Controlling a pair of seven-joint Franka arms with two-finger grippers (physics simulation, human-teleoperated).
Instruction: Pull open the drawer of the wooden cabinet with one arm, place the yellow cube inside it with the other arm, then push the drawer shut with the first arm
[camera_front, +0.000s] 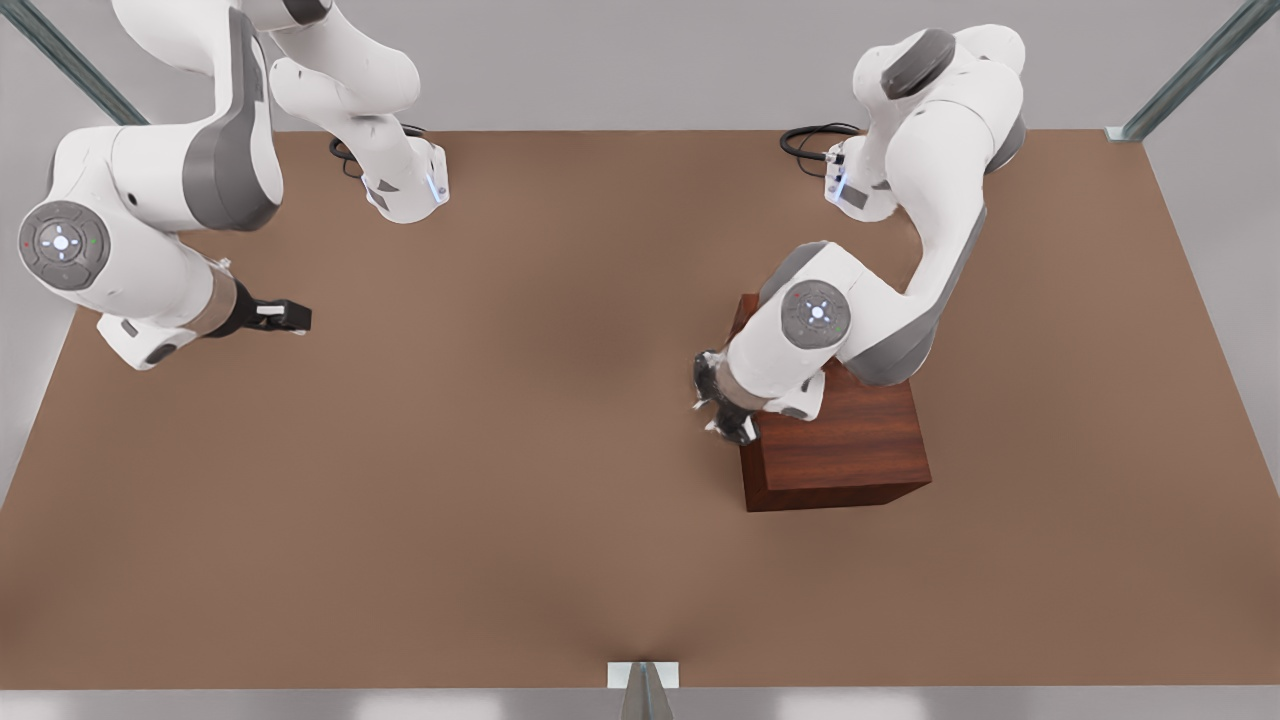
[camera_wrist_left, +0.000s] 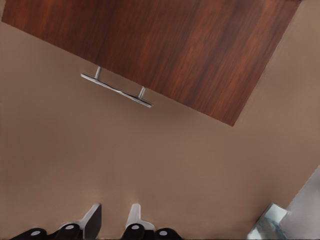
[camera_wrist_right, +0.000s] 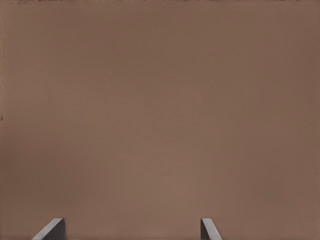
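Brown counter (camera_front: 520, 450) spreads wide under both arms. On the front view's right stands the wooden cabinet (camera_front: 850, 440), boxy, rigid and probably too heavy to shift under a gentle pull. Its drawer (camera_wrist_left: 165, 45) looks shut; it should slide stiffly on its runners. The place to take hold is the thin silver handle (camera_wrist_left: 116, 90), likely slick metal. The left gripper (camera_front: 722, 400) hangs beside the cabinet, jaws narrowly parted, apart from the handle. The right gripper (camera_front: 285, 316) waits over bare counter, jaws wide.
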